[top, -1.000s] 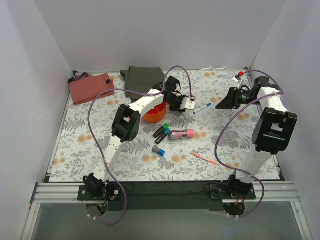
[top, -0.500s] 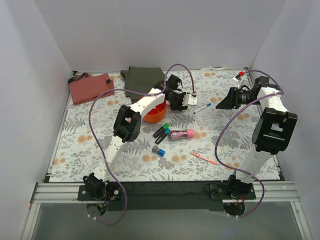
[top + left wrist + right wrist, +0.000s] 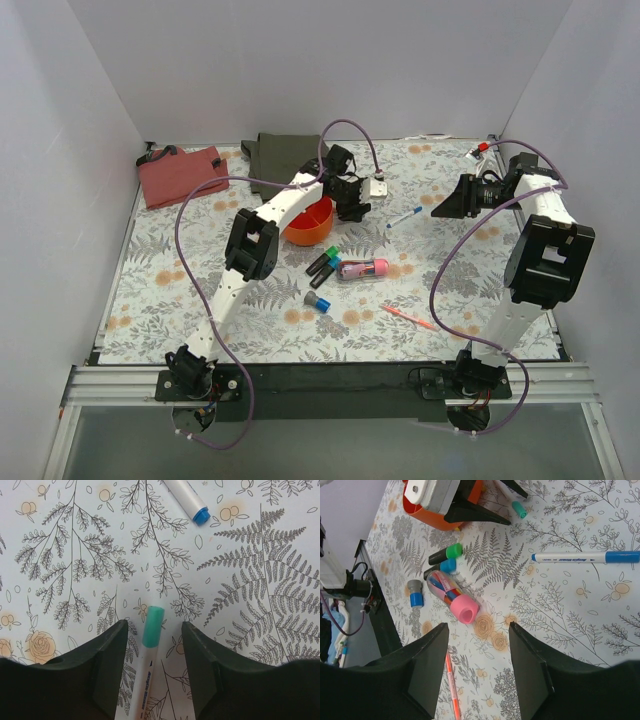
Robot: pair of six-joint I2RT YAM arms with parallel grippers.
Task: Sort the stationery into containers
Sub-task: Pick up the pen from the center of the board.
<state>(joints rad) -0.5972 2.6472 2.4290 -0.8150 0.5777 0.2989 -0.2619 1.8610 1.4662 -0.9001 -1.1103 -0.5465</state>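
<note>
My left gripper (image 3: 355, 210) hovers low beside the orange bowl (image 3: 303, 235), jaws open on either side of a white pen with a teal cap (image 3: 151, 627) that lies on the mat, with a gap on each side. A white pen with a blue cap (image 3: 404, 216) lies just right of it. Two black markers (image 3: 322, 263), the fat pink tube (image 3: 362, 268), the blue-grey cylinder (image 3: 317, 301) and the orange-red pen (image 3: 408, 317) lie nearer the front. My right gripper (image 3: 440, 210) is open and empty, raised at the right.
A folded olive-green cloth (image 3: 285, 155) lies at the back behind the bowl. A folded red cloth (image 3: 180, 175) lies at the back left. White walls close in the mat on three sides.
My left gripper has turned a little, staying in nearly the same place beside the bowl. The right arm has not moved.
</note>
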